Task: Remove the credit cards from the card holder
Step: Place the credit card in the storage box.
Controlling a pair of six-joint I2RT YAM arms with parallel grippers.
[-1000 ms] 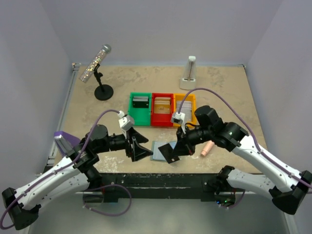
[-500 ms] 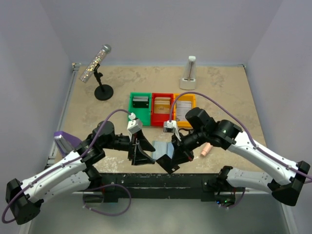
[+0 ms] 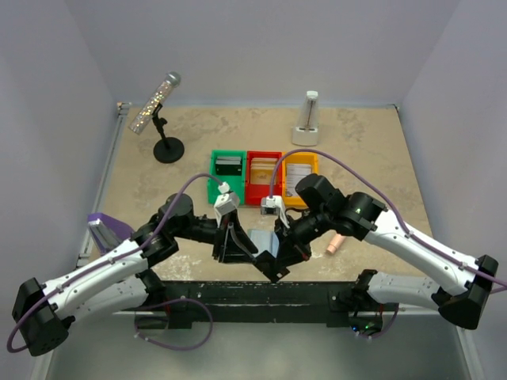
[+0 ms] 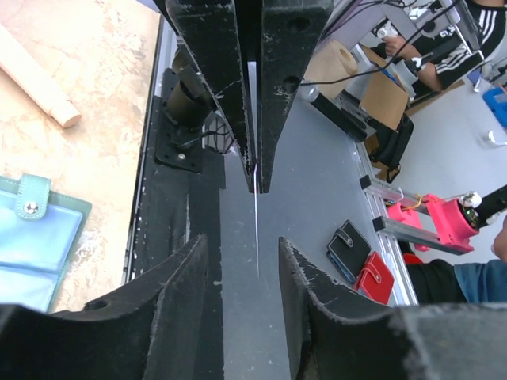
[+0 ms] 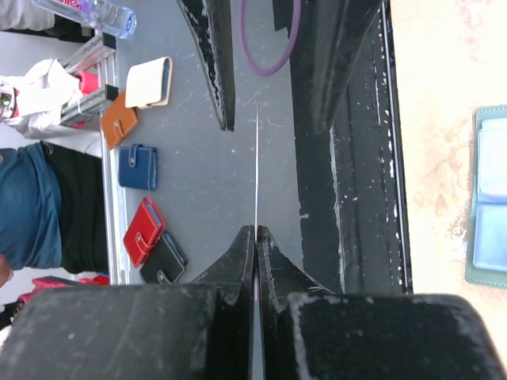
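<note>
Right end effector (image 5: pixel 255 231): clamped on one credit card (image 5: pixel 256 158), held edge-on above the near edge of the counter (image 3: pixel 364 150).
Left end effector (image 4: pixel 240 244): fingers apart, one on each side of that card's free end, gaps visible on both sides.
Card holder (image 4: pixel 32 245): lying open on the counter, just beyond both end effectors.
Bins (image 3: pixel 264 153): green, red, yellow, farther back on the counter.

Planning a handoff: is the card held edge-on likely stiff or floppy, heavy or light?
Probably stiff: the card juts straight from the right gripper without sagging. Likely light, showing only a hairline edge.
</note>
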